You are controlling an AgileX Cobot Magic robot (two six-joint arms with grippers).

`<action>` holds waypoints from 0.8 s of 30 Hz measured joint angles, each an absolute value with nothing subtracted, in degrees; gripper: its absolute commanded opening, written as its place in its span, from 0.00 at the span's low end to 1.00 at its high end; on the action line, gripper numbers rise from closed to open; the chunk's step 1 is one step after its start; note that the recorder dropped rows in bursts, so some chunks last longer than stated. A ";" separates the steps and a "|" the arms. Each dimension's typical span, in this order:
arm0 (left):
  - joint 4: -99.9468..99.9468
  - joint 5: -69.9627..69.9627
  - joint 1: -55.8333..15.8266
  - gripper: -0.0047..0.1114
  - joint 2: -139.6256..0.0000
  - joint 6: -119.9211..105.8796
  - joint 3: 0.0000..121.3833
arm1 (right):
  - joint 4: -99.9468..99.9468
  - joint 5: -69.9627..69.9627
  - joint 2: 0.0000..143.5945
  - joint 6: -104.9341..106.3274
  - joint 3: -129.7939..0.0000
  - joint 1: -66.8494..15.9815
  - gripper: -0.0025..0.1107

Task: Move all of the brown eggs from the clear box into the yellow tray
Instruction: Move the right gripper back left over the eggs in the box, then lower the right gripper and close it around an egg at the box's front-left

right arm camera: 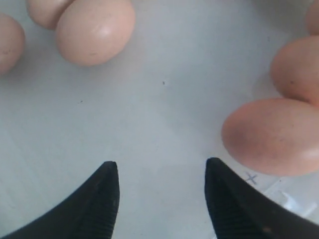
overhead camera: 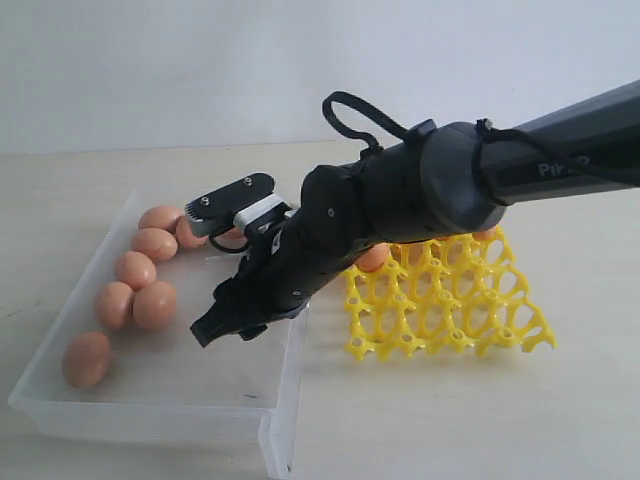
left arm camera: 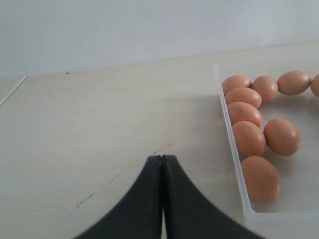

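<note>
The clear box [overhead camera: 150, 412] lies at the left with several brown eggs [overhead camera: 154, 305] along its left side and back. My right gripper [overhead camera: 195, 278] reaches across into it and hangs open over the bare floor, holding nothing. In the right wrist view the open gripper [right arm camera: 162, 167] has one egg [right arm camera: 274, 135] just outside one fingertip [right arm camera: 214, 169], and another egg [right arm camera: 94, 31] lies farther off. The yellow tray [overhead camera: 450, 305] sits to the right; an egg [overhead camera: 373, 257] shows at its back, partly behind the arm. My left gripper [left arm camera: 162, 158] is shut and empty over the table, beside the box wall [left arm camera: 232, 142].
The right arm's dark body [overhead camera: 420, 195] spans above the box's right wall and the tray's back rows. Bare pale table [left arm camera: 99, 124] stretches left of the box. A pale wall stands behind the table.
</note>
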State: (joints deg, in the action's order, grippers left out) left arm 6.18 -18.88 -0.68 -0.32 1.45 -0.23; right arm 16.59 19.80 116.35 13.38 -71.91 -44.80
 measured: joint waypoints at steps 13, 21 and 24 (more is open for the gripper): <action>6.18 -18.88 -0.68 0.04 -0.32 1.45 -0.23 | 12.98 23.13 114.12 12.27 -71.92 -41.35 0.47; 6.18 -18.88 -0.68 0.04 -0.32 1.45 -0.23 | 13.11 21.98 109.10 11.85 -78.03 -42.57 0.47; 6.18 -18.88 -0.68 0.04 -0.32 1.45 -0.23 | 13.11 22.54 109.33 11.85 -81.59 -44.19 0.47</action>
